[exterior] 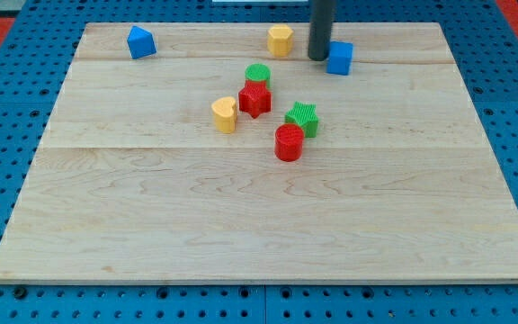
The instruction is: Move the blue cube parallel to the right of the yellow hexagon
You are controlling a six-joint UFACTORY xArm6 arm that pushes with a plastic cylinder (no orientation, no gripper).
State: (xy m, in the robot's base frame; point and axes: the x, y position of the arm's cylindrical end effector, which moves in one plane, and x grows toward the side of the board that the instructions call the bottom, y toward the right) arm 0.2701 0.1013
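Note:
The blue cube (340,58) sits near the view's top, right of centre, on the wooden board (259,216). The yellow hexagon (280,40) sits to its left, a little higher in the view. My tip (318,58) comes down as a dark rod between the two and stands right against the blue cube's left side. The cube lies slightly lower in the view than the hexagon.
A second blue block (140,42) sits at the top left. A cluster at centre holds a green cylinder (258,76), a red star (254,99), a yellow heart (225,114), a green star (303,118) and a red cylinder (289,143).

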